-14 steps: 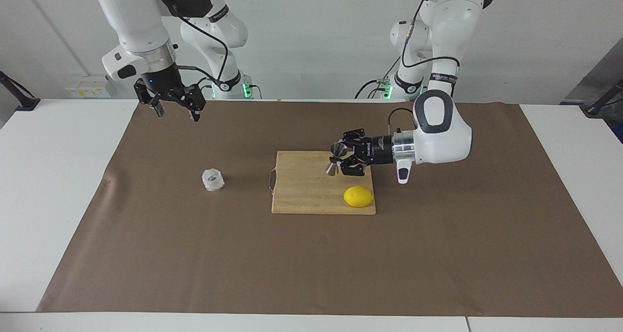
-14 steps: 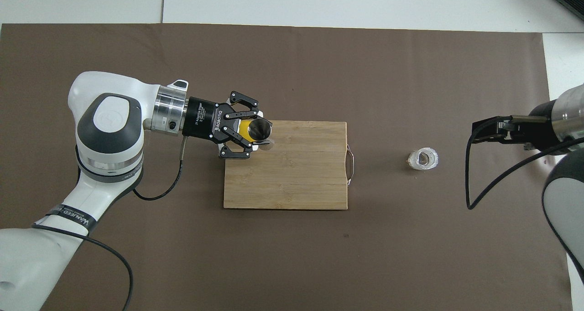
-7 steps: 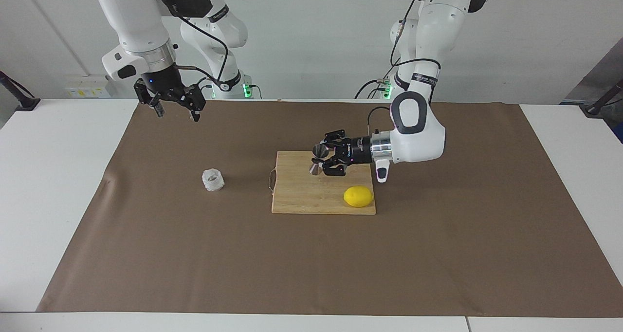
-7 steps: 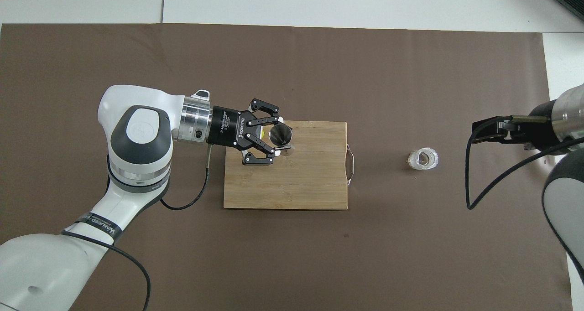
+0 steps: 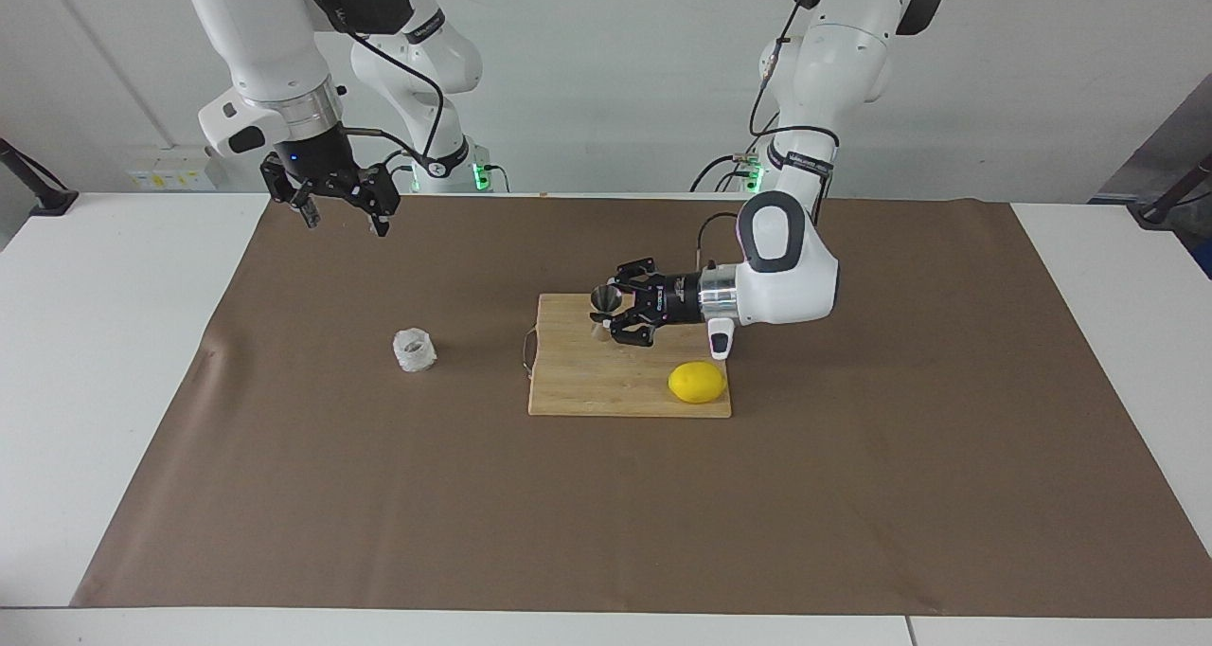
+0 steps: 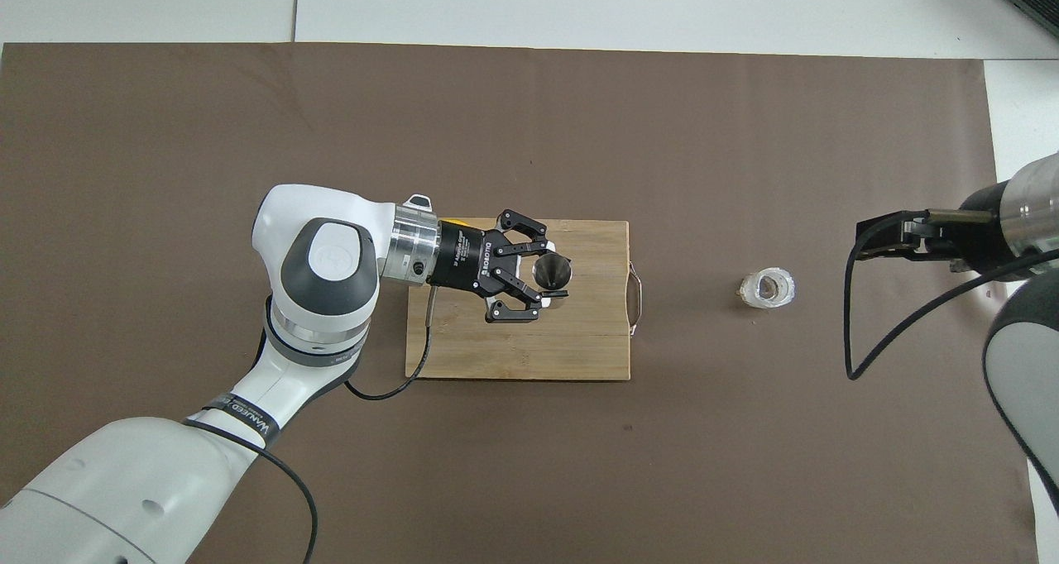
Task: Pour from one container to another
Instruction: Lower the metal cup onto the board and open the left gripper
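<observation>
Left gripper's jaws clamp the jigger mid-table over the board; right jaws wide open and empty; a loose pinch could tip it.

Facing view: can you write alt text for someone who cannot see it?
The left claw holds a steel jigger upright over a wooden cutting board that carries a lemon. A small whitish cup stands on the brown mat toward the right arm's end. The right claw waits, raised over the mat's edge by its base.
</observation>
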### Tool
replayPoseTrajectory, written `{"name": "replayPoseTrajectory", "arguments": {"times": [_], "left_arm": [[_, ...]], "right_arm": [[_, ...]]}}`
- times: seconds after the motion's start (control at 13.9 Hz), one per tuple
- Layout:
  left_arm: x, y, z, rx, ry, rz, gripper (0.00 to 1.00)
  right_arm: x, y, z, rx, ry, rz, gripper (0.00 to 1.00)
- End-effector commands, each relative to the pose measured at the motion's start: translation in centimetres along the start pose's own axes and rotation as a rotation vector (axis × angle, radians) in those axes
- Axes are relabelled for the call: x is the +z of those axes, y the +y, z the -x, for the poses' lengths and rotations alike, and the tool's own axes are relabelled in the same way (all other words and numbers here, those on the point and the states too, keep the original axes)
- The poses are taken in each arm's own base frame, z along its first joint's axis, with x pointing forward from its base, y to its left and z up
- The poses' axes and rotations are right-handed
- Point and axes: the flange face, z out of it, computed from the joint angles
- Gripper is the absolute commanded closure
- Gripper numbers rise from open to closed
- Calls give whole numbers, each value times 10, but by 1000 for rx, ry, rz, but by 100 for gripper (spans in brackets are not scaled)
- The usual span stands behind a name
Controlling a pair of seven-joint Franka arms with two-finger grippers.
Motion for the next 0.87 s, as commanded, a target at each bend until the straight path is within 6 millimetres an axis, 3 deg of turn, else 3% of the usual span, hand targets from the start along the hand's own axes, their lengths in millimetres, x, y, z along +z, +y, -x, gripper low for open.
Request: {"name": "replayPoseTrajectory", "arguments": {"times": [0.0, 0.14, 0.79], "left_arm": [[9, -5, -5, -1, 5, 13, 56], [14, -3, -18, 5, 16, 16, 56], [22, -8, -38, 29, 28, -2, 55]], "right_arm": [[-2, 5, 4, -2, -7, -5, 0], [-2, 5, 4, -2, -7, -5, 0], [-2, 5, 4, -3, -7, -5, 0]]}}
